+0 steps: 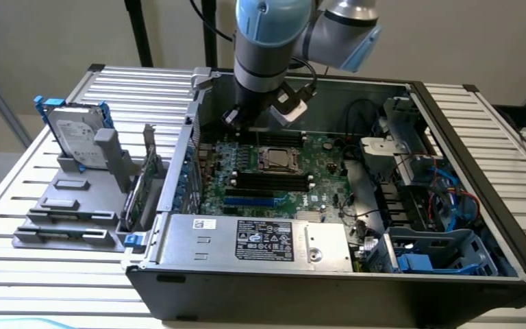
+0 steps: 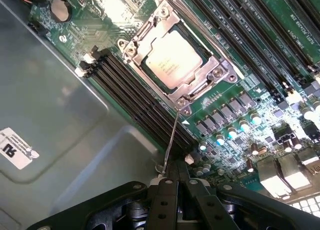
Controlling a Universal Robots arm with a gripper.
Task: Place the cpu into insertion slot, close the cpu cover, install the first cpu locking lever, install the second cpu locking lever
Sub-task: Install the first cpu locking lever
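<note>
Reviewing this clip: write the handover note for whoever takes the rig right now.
The claw looks shut, its tip at the free end of the raised locking lever; a grip on it cannot be confirmed.
The cpu sits in the insertion slot, with the cpu cover closed over it.
Done: placing, cover.
Left: the raised lever is not down. The other lever lies along the slot's edge; whether it is latched is unclear.

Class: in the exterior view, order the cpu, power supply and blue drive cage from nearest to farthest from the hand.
1. cpu: mid-board, by the hand.
2. power supply: by the case's near wall.
3. blue drive cage: exterior view's right corner.
</note>
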